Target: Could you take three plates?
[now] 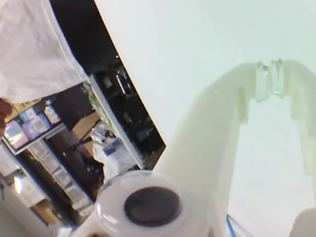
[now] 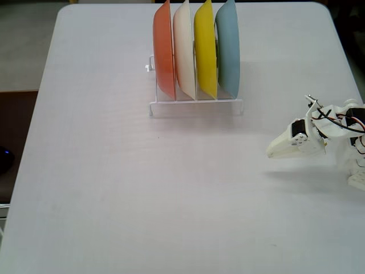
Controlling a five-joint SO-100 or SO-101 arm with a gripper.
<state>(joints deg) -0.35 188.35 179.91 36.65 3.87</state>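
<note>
1. Four round, smooth, glossy plates are seen standing on edge in the fixed view, at about 12 o'clock on the table (image 2: 114, 188): orange plate (image 2: 163, 51), cream plate (image 2: 184, 48), yellow plate (image 2: 205, 48), blue plate (image 2: 228, 48), listed left to right.
2. The plates are held in a thin white wire rack (image 2: 197, 105), one plate per slot, close together; whether neighbours touch cannot be told.
3. The table surface is a matte, pale grey-white, lightly textured slab with rounded far corners.
4. Darker floor is visible past the table's left edge in the fixed view.
5. The white plastic arm (image 2: 336, 123) is seen at 3 o'clock in the fixed view, folded low, well apart from the rack.
6. The gripper (image 2: 271, 153) is pointed toward 9 o'clock, its tip low over the table.
7. In the wrist view the gripper (image 1: 270, 66) fingers are brought together at the tips, with nothing held between them; clear pads are seen at the tips.
8. In the wrist view, a dark shelved room and white cloth (image 1: 29, 49) are seen at 9 to 11 o'clock, blurred.
</note>
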